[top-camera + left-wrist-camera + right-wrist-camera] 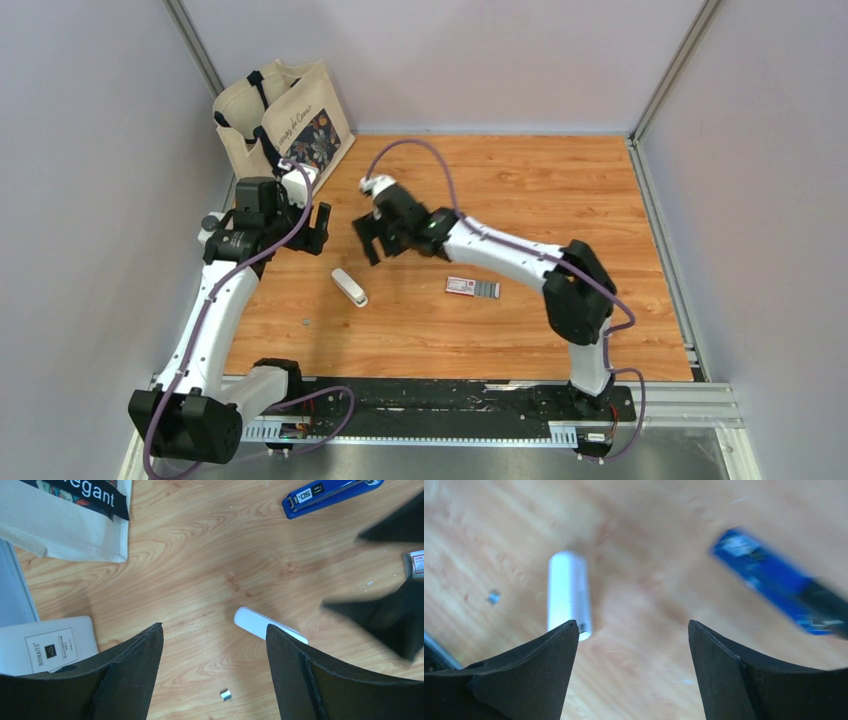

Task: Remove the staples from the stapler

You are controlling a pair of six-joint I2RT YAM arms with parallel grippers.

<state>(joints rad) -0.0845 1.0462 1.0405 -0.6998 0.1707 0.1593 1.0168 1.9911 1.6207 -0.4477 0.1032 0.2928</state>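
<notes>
Stapler (330,495) unloading looks barely begun. The blue bar lies flat and apparently closed on the counter (560,190), gripped by nothing, and no strip of staples shows beside it. Opening it and drawing the staples out is all left to do, I judge.

At the far-left corner a cloth bag (285,125) stands against the wall, with a white carton (50,647) near it. The left pincer (214,640) hangs open and empty over the wood. Under it lie a white bar (252,621) and a tiny metal scrap (226,695), too small to identify.

Next, the right pincer (631,630) is likewise spread wide and holds nothing. The stapler sits just to its right in its own camera, left of the counter's middle, and that arm hides it from overhead. Farther right, toward the near edge, lies a red-and-white box (472,287).

The counter is orange wood-grain, and plain pale walls (450,60) enclose it on three sides.
</notes>
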